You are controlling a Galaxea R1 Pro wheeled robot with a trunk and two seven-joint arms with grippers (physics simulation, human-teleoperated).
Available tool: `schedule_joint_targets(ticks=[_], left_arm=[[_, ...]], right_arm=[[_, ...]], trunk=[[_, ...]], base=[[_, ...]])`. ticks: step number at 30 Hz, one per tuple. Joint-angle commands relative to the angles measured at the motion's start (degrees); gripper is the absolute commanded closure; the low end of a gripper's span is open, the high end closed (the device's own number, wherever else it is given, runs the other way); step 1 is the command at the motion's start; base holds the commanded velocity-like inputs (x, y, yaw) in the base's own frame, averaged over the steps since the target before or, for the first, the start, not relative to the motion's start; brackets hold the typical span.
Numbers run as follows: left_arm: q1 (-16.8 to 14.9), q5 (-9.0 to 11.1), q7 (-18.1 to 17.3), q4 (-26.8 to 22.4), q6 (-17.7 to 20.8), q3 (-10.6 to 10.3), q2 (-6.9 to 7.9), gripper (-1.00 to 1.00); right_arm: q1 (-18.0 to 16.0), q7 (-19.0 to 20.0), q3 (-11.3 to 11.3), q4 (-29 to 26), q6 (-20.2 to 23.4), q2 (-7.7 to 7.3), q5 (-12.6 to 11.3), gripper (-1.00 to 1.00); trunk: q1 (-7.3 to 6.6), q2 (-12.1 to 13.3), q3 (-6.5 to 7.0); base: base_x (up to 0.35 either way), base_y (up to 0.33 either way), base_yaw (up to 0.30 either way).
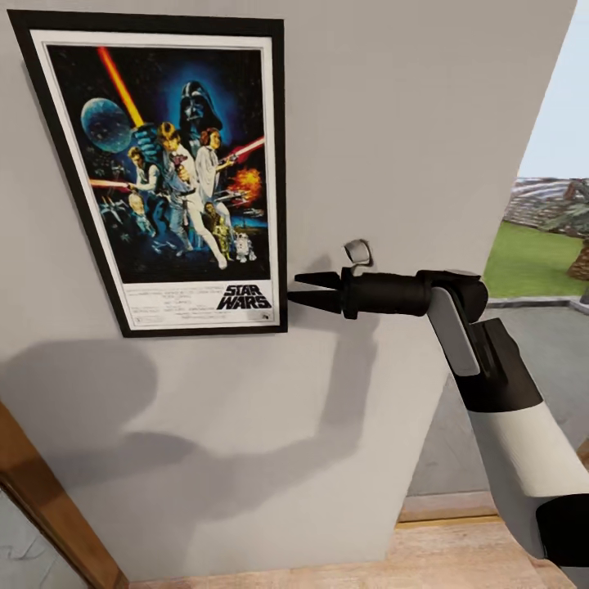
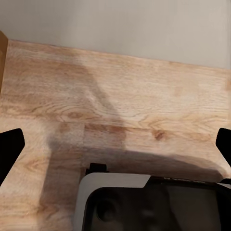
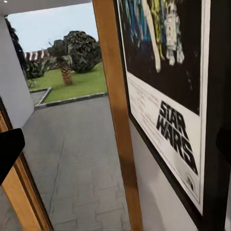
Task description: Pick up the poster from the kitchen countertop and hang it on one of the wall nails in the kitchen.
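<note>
Head view: a pale grey wall (image 1: 425,123) spans most of the frame, and the poster (image 1: 176,172) hangs flat against it at upper left, tilted in the picture, its black frame and white border enclosing blue-black artwork with figures and lightsabers and the title block at its lower right; wooden floor (image 1: 458,556) runs along the wall's foot, a wooden door frame (image 1: 49,507) slants at lower left, and a lawn (image 1: 532,262) lies beyond the wall's right edge; the right arm (image 1: 507,409) reaches in from lower right, and the right gripper (image 1: 315,290) points at the poster's lower right corner, its two dark fingers slightly parted with the tips just beside the frame, nothing between them; a small metallic fitting (image 1: 357,252) sits on the wall just above the gripper.

Right wrist view: the poster (image 3: 168,96) appears edge-on and close, title lettering legible; a wooden post (image 3: 118,115), grey paving (image 3: 72,159) and trees on grass (image 3: 77,50) appear here; finger edges sit at opposite sides of the frame, wide apart.

Left wrist view: light wood-grain floor (image 2: 120,106) beneath a grey wall; the left gripper (image 2: 115,144) is spread, a dark fingertip (image 2: 9,147) at each side and nothing held.
</note>
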Motion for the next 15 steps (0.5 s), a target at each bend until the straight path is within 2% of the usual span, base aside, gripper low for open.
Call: schedule_joint_targets(ticks=[1, 5, 7, 9, 10, 15], left_arm=[[0.0, 0.3, -0.4, -0.1, 0.0, 0.1, -0.02, -1.00], [0.0, 0.3, -0.4, -0.1, 0.0, 0.1, -0.02, -1.00], [0.0, 0.3, -0.4, 0.0, 0.0, 0.1, -0.02, -1.00], [0.0, 0.3, -0.4, 0.0, 0.0, 0.1, -0.02, -1.00], [0.0, 0.4, -0.4, 0.0, 0.0, 0.2, -0.02, -1.00], [0.0, 0.4, -0.4, 0.1, 0.0, 0.2, -0.02, -1.00]], right_arm=[[-0.1, 0.0, 0.1, 0.0, 0.3, -0.05, -0.2, -1.00], [0.0, 0.0, 0.2, 0.0, 0.4, -0.08, -0.3, -1.00], [0.0, 0.1, 0.3, 0.0, 0.4, -0.15, -0.3, -1.00], [3.3, 0.4, 0.2, 0.0, 0.3, -0.43, -0.3, -1.00], [11.6, 3.3, -0.4, -0.1, -0.1, -0.67, -0.2, -1.00], [17.3, 3.6, -0.5, -0.1, -2.1, -0.83, -0.1, -1.00]], trunk=[[0.04, -0.1, -0.12], [0.04, -0.1, -0.12], [0.04, -0.1, -0.09], [0.04, -0.1, 0.07], [0.04, -0.1, 0.16], [0.04, -0.1, 0.64]], base=[[-0.007, -0.006, 0.000], [-0.007, -0.003, 0.000], [-0.319, 0.000, 0.000], [-0.256, 0.000, 0.000], [-0.320, 0.000, 0.000], [-0.332, 0.000, 0.000]])
